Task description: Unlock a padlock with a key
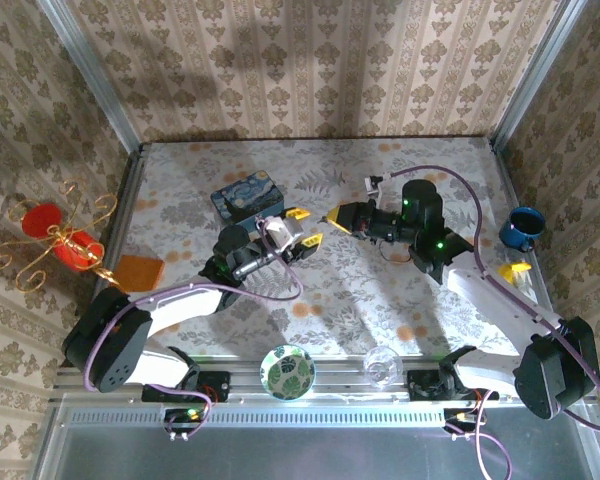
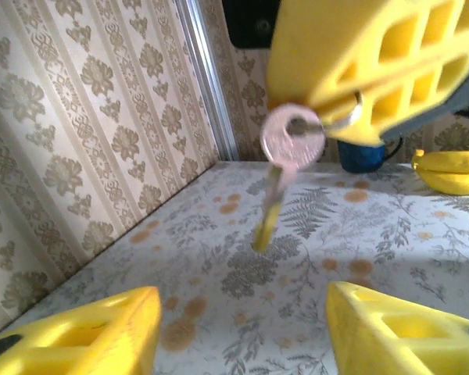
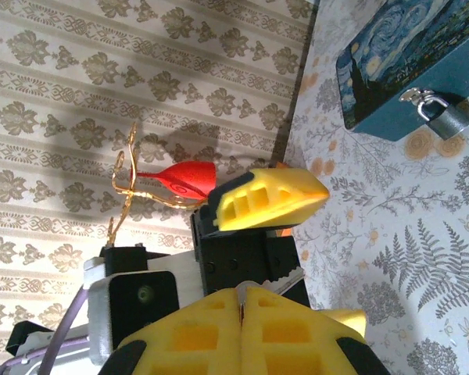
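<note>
The small silver padlock (image 3: 440, 117) hangs from the hasp of the blue starry-night tin (image 3: 399, 62), which stands at the table's back middle (image 1: 247, 198). My right gripper (image 1: 330, 217) is shut on the key (image 2: 291, 137). The key's ring is pinched at the fingertips (image 3: 242, 301) and its blade (image 2: 269, 212) hangs down, blurred. My left gripper (image 1: 303, 228) faces it from the left, just beside the tin, and is open (image 2: 242, 312). Its yellow fingers (image 2: 86, 336) are wide apart with nothing between them, and the key hangs in front of and above them.
A blue mug (image 1: 521, 227) and a yellow object (image 1: 515, 270) sit at the right edge. A red and gold candle holder (image 1: 55, 235) and an orange square (image 1: 138, 272) are at the left. A patterned bowl (image 1: 287, 371) and a glass (image 1: 381, 365) stand near the front rail.
</note>
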